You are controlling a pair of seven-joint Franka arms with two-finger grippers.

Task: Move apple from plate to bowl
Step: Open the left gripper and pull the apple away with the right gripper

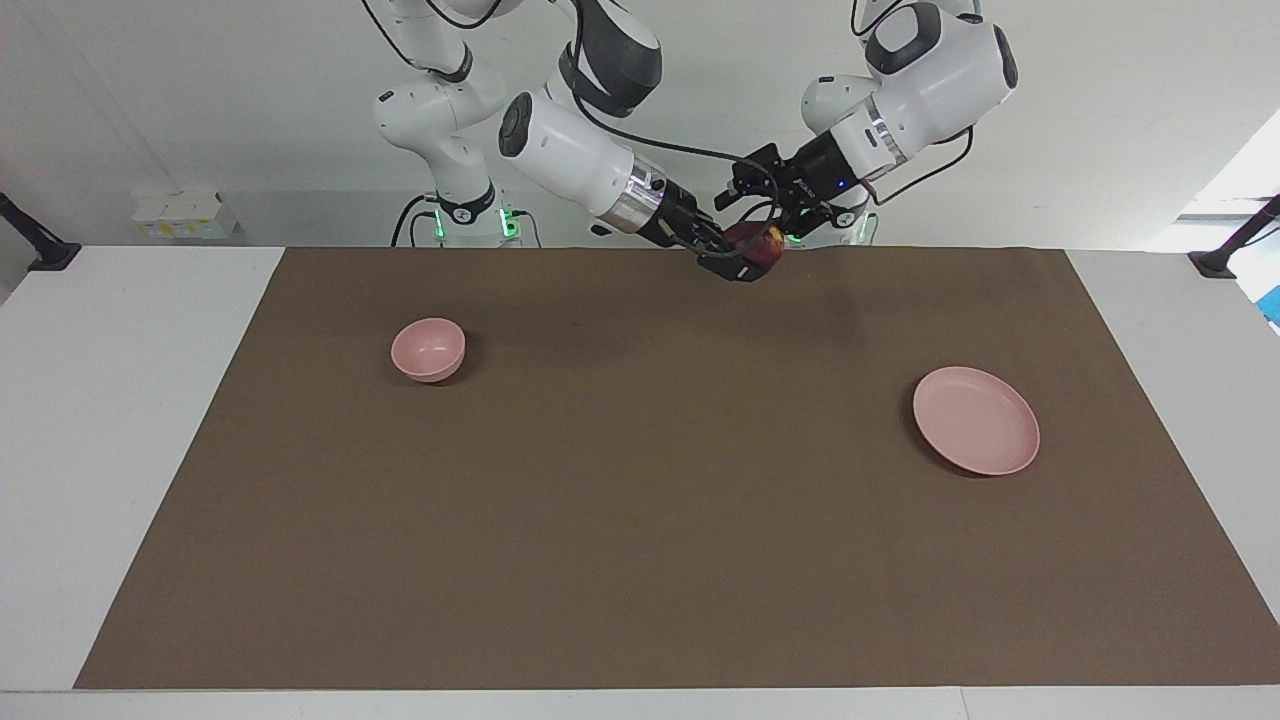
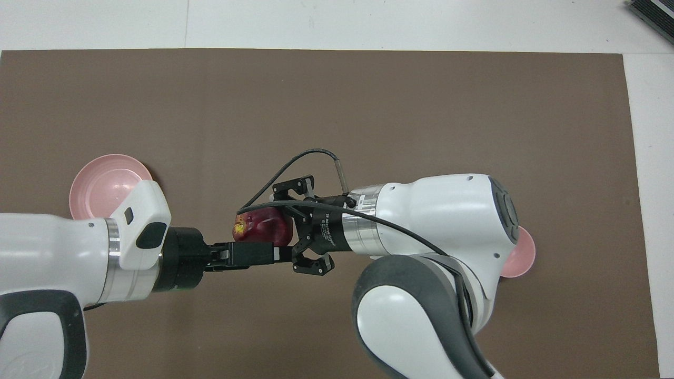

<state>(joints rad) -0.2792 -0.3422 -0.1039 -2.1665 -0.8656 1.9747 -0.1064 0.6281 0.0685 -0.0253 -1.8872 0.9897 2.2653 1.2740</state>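
The dark red apple (image 1: 757,243) (image 2: 262,223) hangs in the air over the robots' edge of the brown mat, midway between plate and bowl. My right gripper (image 1: 745,262) (image 2: 279,229) is shut on it. My left gripper (image 1: 768,205) (image 2: 263,253) is open, just above and beside the apple, no longer gripping it. The flat pink plate (image 1: 975,420) (image 2: 102,187) lies bare toward the left arm's end. The small pink bowl (image 1: 428,348) stands bare toward the right arm's end. In the overhead view the right arm hides most of the bowl (image 2: 521,258).
The brown mat (image 1: 640,520) covers most of the white table (image 1: 120,420). A small white box (image 1: 180,215) sits off the mat near the wall. Black clamps (image 1: 40,250) stand at both table ends.
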